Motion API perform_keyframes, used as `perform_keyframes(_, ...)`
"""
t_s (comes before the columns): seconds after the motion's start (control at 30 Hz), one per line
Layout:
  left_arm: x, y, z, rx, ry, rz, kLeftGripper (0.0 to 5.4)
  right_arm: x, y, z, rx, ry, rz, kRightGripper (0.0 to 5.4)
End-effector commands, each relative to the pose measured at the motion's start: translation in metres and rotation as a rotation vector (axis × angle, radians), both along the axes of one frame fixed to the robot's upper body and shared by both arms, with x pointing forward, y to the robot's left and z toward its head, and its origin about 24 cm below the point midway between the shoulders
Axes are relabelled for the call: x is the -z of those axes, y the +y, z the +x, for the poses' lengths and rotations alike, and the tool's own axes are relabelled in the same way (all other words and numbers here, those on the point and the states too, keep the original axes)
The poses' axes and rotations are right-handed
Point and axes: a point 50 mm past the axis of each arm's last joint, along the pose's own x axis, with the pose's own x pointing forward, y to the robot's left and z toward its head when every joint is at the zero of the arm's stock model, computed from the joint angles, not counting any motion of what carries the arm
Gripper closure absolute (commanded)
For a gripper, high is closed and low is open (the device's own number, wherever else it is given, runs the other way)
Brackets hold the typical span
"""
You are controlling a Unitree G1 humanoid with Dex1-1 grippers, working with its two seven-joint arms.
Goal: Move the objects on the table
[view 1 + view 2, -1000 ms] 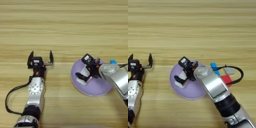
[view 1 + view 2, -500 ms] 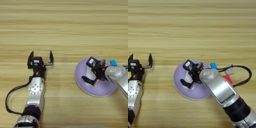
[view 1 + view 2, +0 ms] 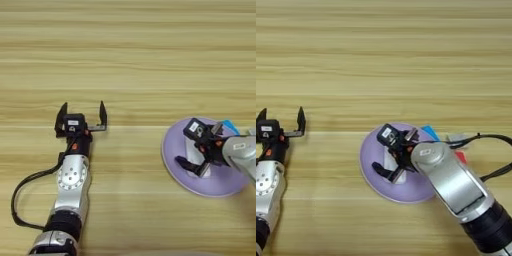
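My right hand [image 3: 393, 157] is open around the white bar [image 3: 391, 159] on the lilac plate [image 3: 376, 177], lower right; left hand [image 3: 81, 116] idles released, mid-left

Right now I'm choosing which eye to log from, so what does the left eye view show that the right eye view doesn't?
Only the left eye view shows the left arm's full forearm and its looping black cable. Only the right eye view shows the right arm's silver forearm and a red thing behind it. Both show the open left gripper resting on the table and the right gripper over the lilac plate, its fingers around a white bar, plus a blue thing at the plate's far rim.
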Motion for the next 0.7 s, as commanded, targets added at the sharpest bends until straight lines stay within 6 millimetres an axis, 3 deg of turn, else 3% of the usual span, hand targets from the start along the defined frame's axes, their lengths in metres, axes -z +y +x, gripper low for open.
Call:
perform_keyframes(0.03, 0.001, 0.0, 0.0, -0.003, 0.013, 0.0, 0.0, -0.015, 0.006, 0.005, 0.012, -0.167, 0.151, 0.03)
perform_keyframes(0.4, 0.001, 0.0, -0.001, -0.004, 0.01, 0.001, 0.0, -0.025, 0.008, 0.006, 0.003, -0.296, 0.347, 0.03)
perform_keyframes(0.53, 0.001, -0.001, -0.001, -0.001, 0.006, 0.003, 0.0, -0.036, -0.014, 0.022, 0.12, -0.507, 0.395, 0.03)
perform_keyframes(0.7, 0.0, 0.0, -0.002, 0.004, 0.0, 0.006, 0.0, -0.033, -0.039, 0.029, 0.256, -0.579, 0.395, 0.03)
